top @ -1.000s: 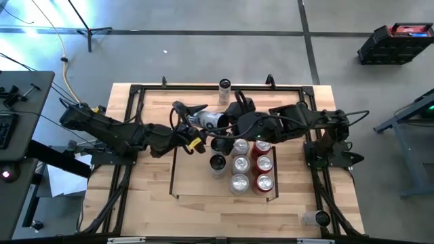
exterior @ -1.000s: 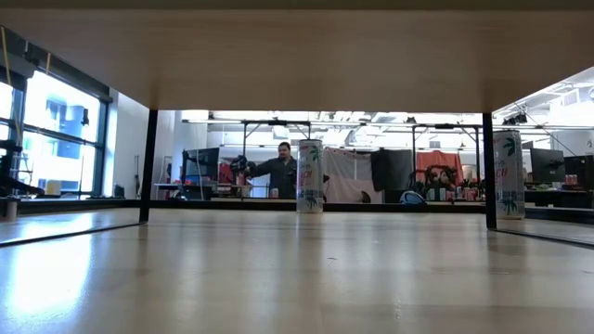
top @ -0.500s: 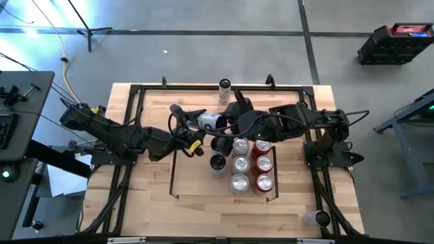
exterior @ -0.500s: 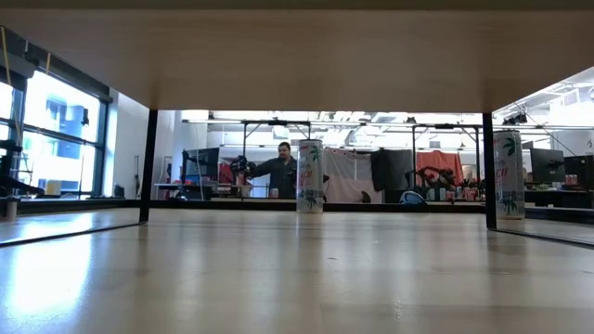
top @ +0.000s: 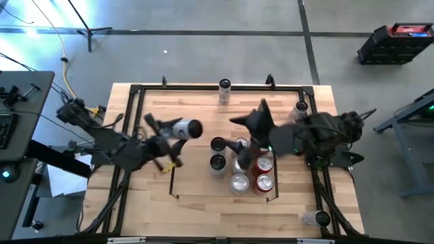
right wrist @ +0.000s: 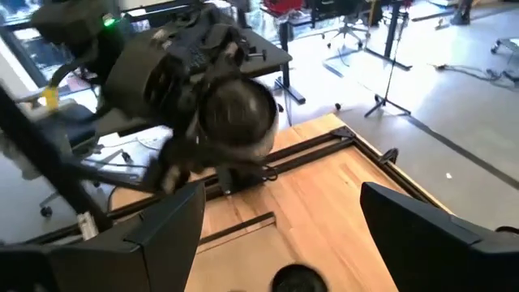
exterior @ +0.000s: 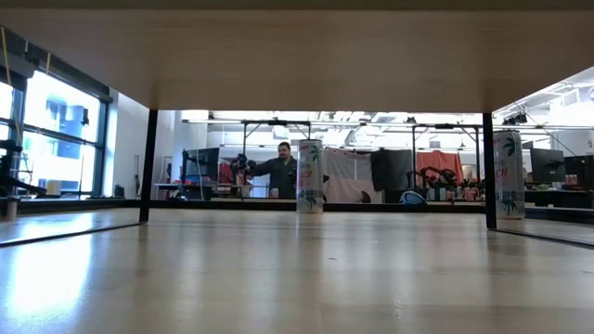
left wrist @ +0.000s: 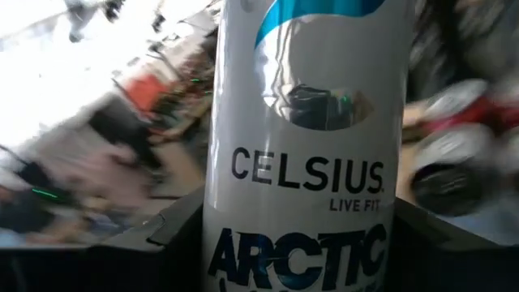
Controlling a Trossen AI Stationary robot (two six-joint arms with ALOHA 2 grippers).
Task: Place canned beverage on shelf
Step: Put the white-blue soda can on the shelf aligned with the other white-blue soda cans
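- Left gripper (top: 178,129) clamps a white Celsius can (top: 188,128), held sideways above the counter (top: 156,217), left of the shelf (top: 196,186).
- Right gripper (top: 245,122) spread wide, empty, over the shelf's back row.
- Cans (top: 240,181) stand upright on the shelf.

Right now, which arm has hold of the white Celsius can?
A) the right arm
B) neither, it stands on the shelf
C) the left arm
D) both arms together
C: the left gripper is clamped on the white can, carrying it on its side above the table beside the shelf, while the right gripper has open fingers with nothing between them.
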